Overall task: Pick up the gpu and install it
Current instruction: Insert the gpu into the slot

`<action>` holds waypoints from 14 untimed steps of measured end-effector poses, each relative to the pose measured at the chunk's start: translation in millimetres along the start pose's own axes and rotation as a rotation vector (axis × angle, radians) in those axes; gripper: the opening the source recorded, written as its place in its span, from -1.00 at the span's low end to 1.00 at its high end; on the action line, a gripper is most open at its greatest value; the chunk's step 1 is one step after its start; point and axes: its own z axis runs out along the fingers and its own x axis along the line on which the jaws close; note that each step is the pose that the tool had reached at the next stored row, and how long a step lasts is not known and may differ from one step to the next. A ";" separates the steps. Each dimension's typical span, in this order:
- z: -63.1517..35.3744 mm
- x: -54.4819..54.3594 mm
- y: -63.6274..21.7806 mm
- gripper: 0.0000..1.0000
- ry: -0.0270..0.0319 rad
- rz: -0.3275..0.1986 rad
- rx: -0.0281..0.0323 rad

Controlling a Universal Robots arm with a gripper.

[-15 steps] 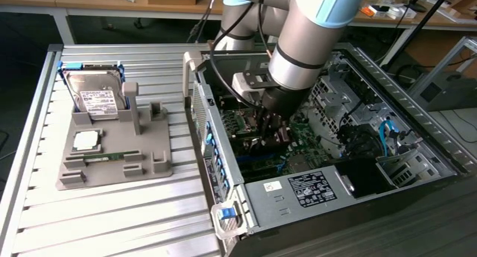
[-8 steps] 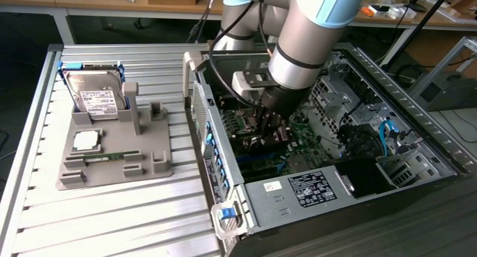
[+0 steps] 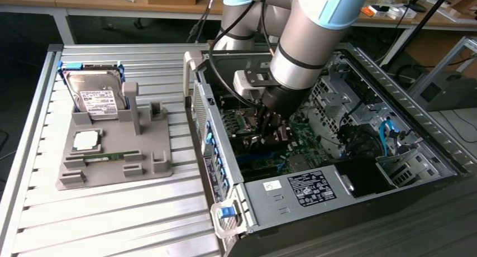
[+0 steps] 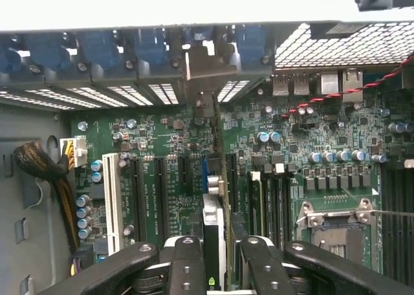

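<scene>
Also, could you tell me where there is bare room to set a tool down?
The silver slatted table is bare in the exterior view's foreground, from the grey plastic parts holder across to the open metal computer case. Crowded: inside the case, where the gripper clamps the thin black gpu.

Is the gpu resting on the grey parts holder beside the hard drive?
No: the gripper holds the gpu edge-on over the motherboard inside the computer case.
</scene>
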 end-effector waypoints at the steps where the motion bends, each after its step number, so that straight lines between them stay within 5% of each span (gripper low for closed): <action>1: 0.0 0.2 0.0 -0.47 0.0000 0.000 0.0000; 14: -0.4 9.2 -1.3 -0.47 0.0000 -0.003 -0.0006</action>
